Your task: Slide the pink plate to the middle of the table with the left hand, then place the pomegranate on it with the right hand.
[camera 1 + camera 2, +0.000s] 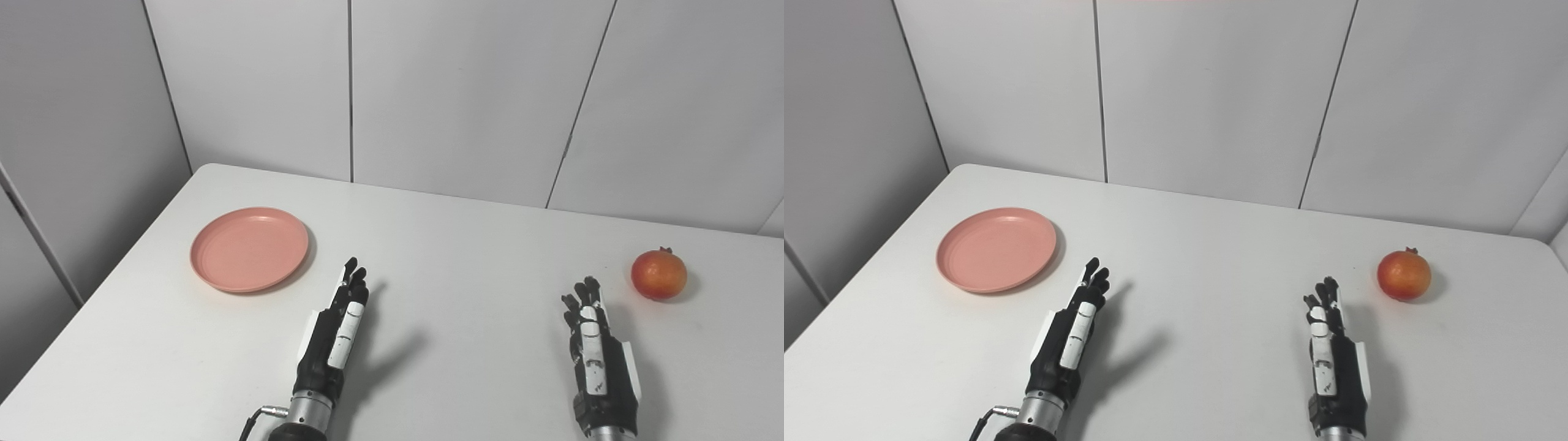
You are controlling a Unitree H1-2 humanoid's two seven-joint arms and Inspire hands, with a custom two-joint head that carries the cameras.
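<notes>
Fingers of the left hand (334,334) are stretched out straight and lie close together, pointing away from the robot, and they hold nothing. The hand hangs just over the white table (465,245), to judge from its shadow, and it stands on its edge with the thumb side up. The pink plate (249,248) lies near it, a little further away and to the left, not touched by the hand. It rests flat on the left part of the table, so the middle of the table is still free.

The right hand (597,355) has the same posture: fingers extended, only slightly apart, nothing in its hold. The pomegranate (659,274) sits near it, a little beyond and to its right (the small crown points up), and there is a clear gap between fruit and hand.

In my judgement the task is at its very beginning, and the first step, sliding the plate, is not yet started. The next move asks the left hand to go leftward and forward until it meets the plate rim, then push or drag the plate toward the centre. The right hand should wait.
</notes>
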